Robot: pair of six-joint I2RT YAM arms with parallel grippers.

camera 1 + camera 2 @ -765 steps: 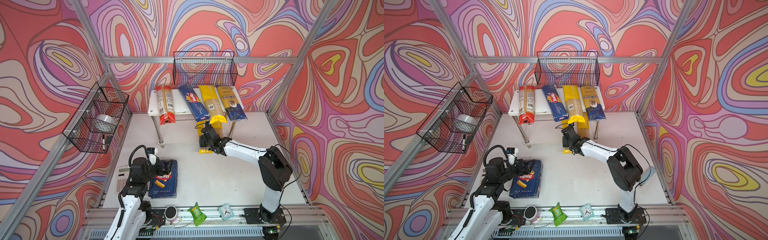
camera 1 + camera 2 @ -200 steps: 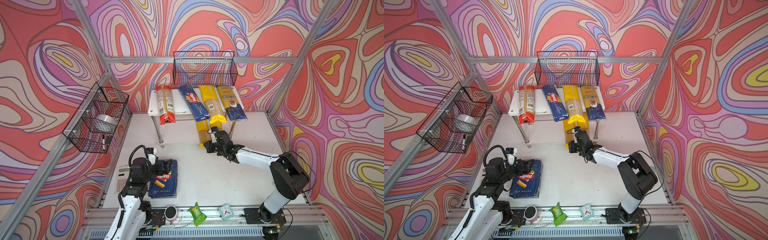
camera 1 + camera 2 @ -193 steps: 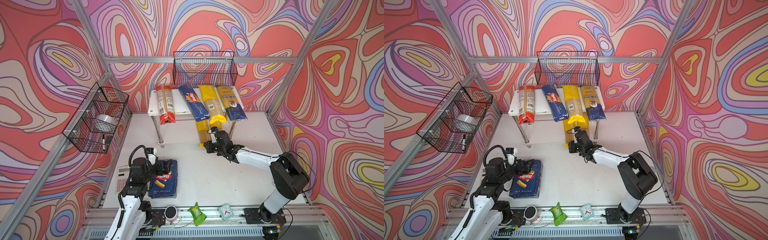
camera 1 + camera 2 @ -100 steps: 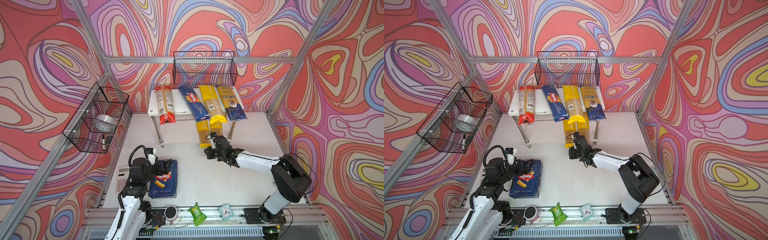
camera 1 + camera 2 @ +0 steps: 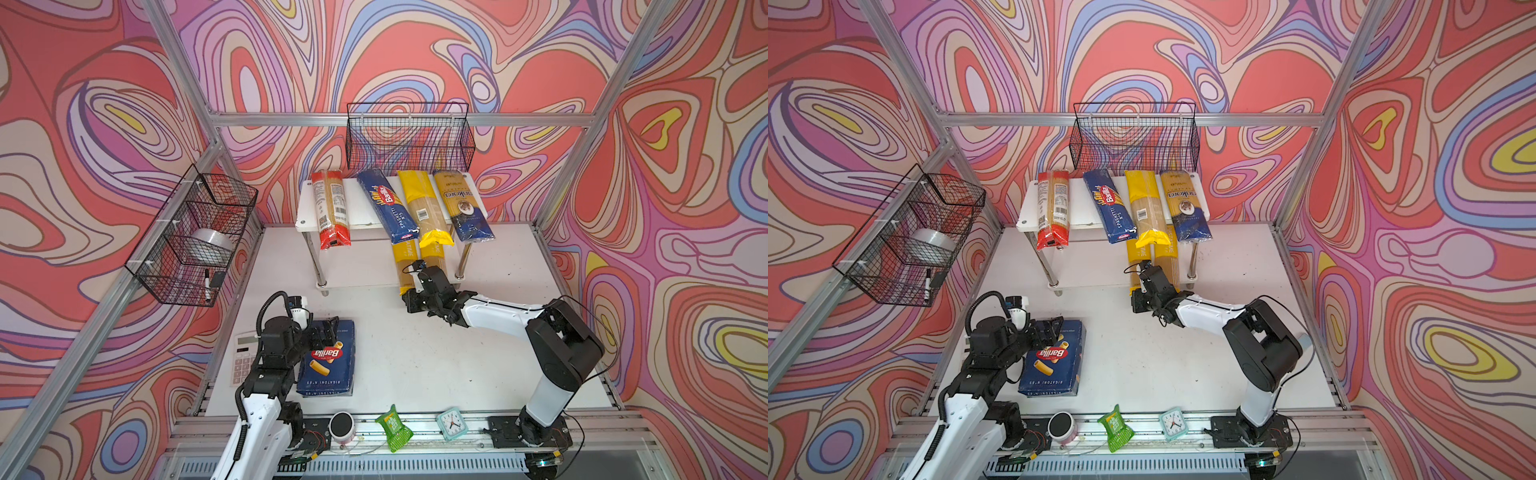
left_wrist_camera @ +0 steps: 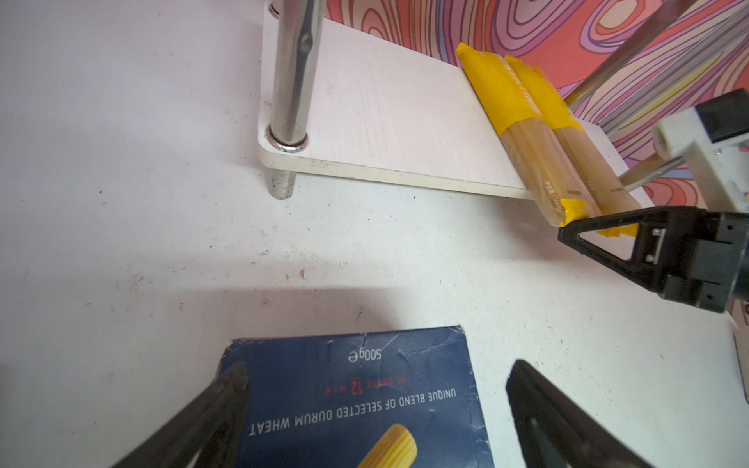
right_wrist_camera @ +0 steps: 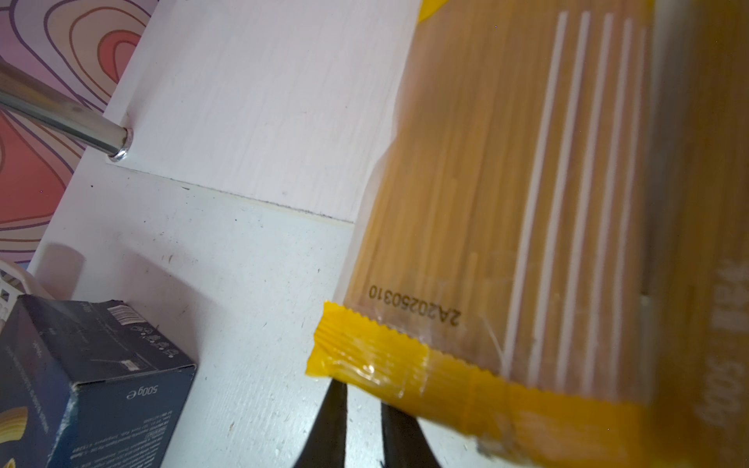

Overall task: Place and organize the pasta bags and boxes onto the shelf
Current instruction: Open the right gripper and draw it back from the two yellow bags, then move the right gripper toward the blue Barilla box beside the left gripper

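Note:
The white shelf point(image 5: 307, 216) carries on its top tier a red bag point(image 5: 330, 208), the narrow blue spaghetti box point(image 5: 388, 205), a yellow bag point(image 5: 424, 212) and a gold and blue bag point(image 5: 463, 205). Two yellow bags point(image 5: 405, 266) lie side by side on the lower tier, their near ends overhanging its front edge. My right gripper point(image 5: 409, 301) is shut, with its tips point(image 7: 360, 389) right at the left bag's yellow end seal point(image 7: 364, 364). The wide rigatoni box point(image 5: 328, 365) lies flat at the front left. My left gripper point(image 6: 377, 366) is open, hovering above the box's far end.
A black wire basket point(image 5: 409, 137) hangs above the shelf. Another basket point(image 5: 195, 232) on the left wall holds a tape roll. A calculator point(image 5: 243, 357) lies left of the box. A speaker point(image 5: 341, 426), a green packet point(image 5: 392, 428) and a clock point(image 5: 451, 422) sit on the front rail.
My right gripper has moved slightly toward the front at the lower tier's edge, staying shut. The left arm and the rigatoni box have not moved.

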